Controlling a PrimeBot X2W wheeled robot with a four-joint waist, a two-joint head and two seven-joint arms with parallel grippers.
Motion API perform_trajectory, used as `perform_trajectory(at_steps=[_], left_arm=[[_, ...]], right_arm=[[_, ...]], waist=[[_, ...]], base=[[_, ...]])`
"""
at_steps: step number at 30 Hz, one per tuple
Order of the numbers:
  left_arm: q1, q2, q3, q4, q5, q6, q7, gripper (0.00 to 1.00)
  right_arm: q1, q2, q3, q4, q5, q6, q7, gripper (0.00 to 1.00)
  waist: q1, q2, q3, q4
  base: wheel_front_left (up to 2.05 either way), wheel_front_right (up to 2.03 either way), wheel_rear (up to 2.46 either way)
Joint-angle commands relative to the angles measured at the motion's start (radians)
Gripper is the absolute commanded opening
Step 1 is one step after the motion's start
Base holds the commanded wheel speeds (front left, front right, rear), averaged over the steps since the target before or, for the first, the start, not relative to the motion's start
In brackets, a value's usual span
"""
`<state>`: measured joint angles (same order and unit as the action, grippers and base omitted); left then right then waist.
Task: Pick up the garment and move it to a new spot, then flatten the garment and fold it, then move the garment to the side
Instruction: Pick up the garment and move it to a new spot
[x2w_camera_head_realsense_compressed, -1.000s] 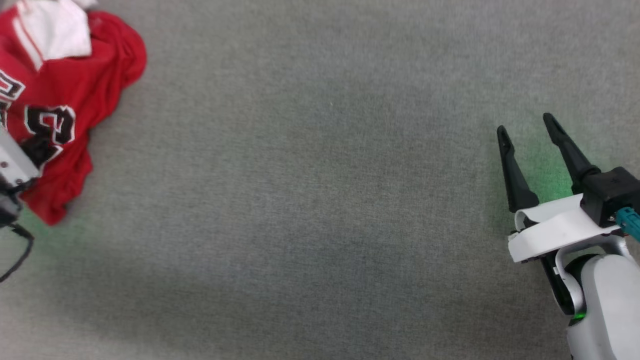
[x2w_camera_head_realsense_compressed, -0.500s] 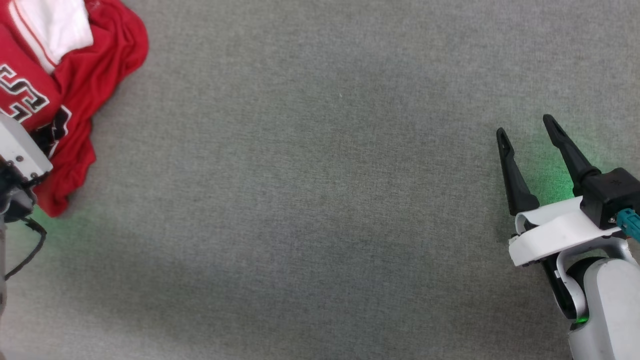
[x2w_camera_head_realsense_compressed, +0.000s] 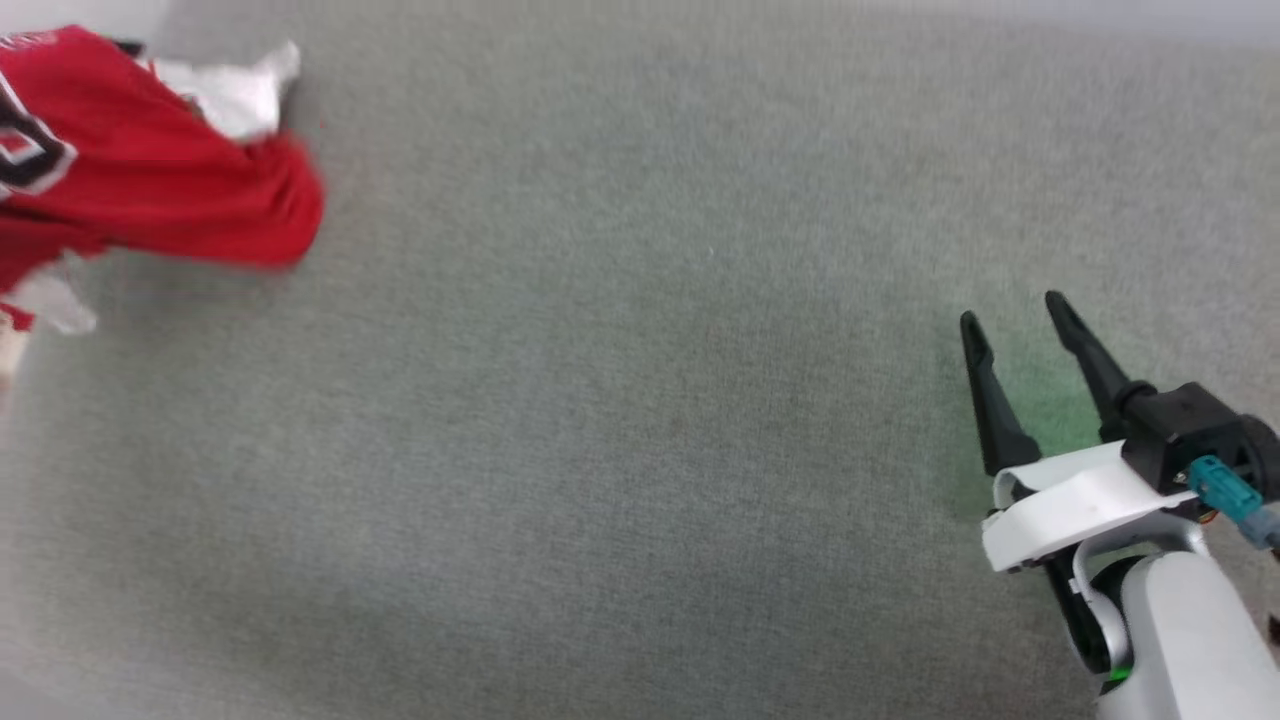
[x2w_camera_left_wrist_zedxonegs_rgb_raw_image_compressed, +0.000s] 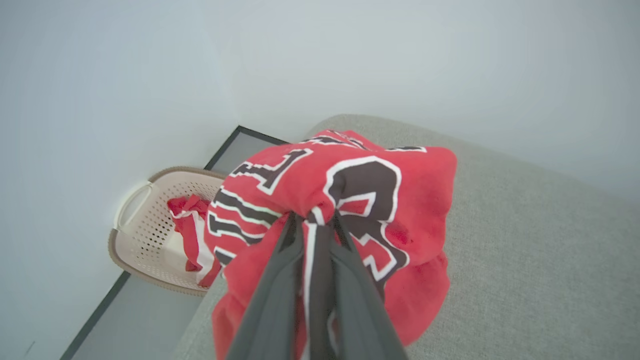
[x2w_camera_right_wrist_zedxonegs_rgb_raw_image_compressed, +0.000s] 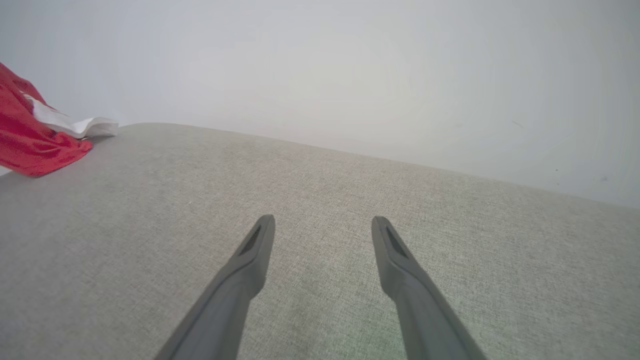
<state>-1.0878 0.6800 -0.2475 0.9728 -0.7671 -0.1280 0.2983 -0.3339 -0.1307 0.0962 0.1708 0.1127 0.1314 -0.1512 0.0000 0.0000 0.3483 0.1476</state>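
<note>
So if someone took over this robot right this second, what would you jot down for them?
Left gripper: shut on the garment, pinching a fold of red cloth by the printed number.
Right gripper: open, holding nothing, over the bare grey surface.
Garment: bunched up at the far left of the grey surface.
Done: the garment is gripped.
Left: carry it to a new spot, flatten it, fold it, move it to the side.

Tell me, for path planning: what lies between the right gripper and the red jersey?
Nothing: bare grey fabric surface from right gripper to jersey, head view.
</note>
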Motion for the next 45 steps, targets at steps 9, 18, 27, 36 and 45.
perform_trajectory(at_steps=[9, 18, 27, 36, 45], left_arm=[[-0.069, 0.072, -0.084, -0.188, -0.003, -0.003, 0.0, 0.0], [-0.087, 0.101, -0.114, -0.369, -0.021, 0.008, 0.093, 0.0], [0.004, 0.115, -0.111, -0.567, -0.072, 0.079, 0.206, 0.0], [0.102, 0.092, -0.136, -0.812, -0.121, 0.164, 0.318, 0.0], [0.167, 0.048, -0.196, -0.996, -0.14, 0.231, 0.404, 0.0]], right_arm=[[0.021, 0.032, 0.006, 0.072, 0.027, -0.001, -0.054, 1.0], [0.024, 0.042, -0.005, 0.11, 0.042, -0.001, -0.084, 1.0], [0.028, 0.023, -0.056, 0.118, 0.031, -0.001, -0.1, 1.0], [0.039, -0.006, -0.125, 0.121, 0.017, -0.001, -0.106, 1.0], [0.049, -0.006, -0.186, 0.142, 0.011, -0.001, -0.11, 1.0]], waist=[[0.0, 0.0, -0.159, 0.023], [0.0, 0.0, -0.219, -0.004], [0.0, 0.0, -0.254, -0.092], [0.0, 0.0, -0.27, -0.202], [0.0, 0.0, -0.262, -0.305]], base=[[0.0, 0.0, 0.0], [0.0, 0.0, 0.0], [0.0, 0.0, 0.0], [0.0, 0.0, 0.0], [0.0, 0.0, 0.0]])
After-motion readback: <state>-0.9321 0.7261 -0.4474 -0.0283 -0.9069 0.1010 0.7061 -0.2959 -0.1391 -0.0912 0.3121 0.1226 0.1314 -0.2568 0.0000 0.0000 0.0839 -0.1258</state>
